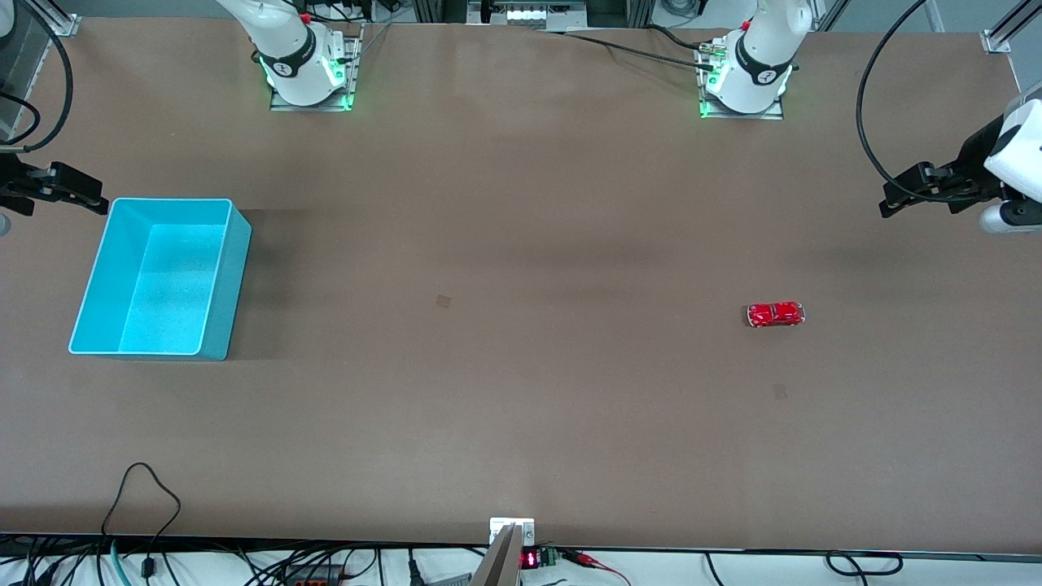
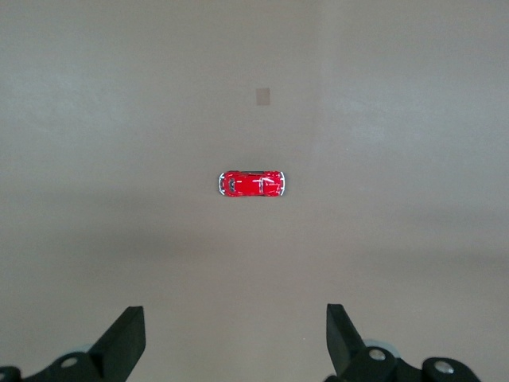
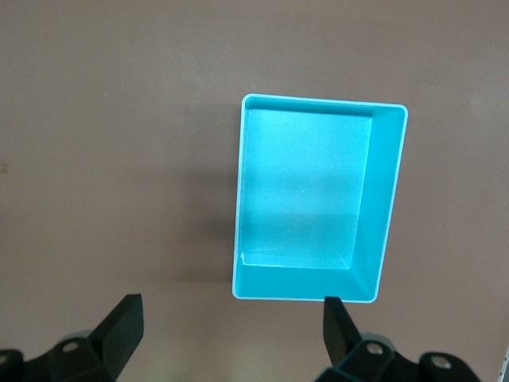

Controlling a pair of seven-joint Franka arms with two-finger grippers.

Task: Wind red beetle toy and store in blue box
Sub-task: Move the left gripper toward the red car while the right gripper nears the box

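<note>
The red beetle toy stands on the brown table toward the left arm's end; it also shows in the left wrist view. The blue box stands empty toward the right arm's end; it also shows in the right wrist view. My left gripper hangs open and empty over bare table at the left arm's end, apart from the toy; its jaws stand wide. My right gripper hangs open and empty over the table just beside a corner of the box; its jaws stand wide.
Both arm bases stand at the table's edge farthest from the front camera. Cables and a small display unit lie along the nearest edge. Two small dark marks are on the table.
</note>
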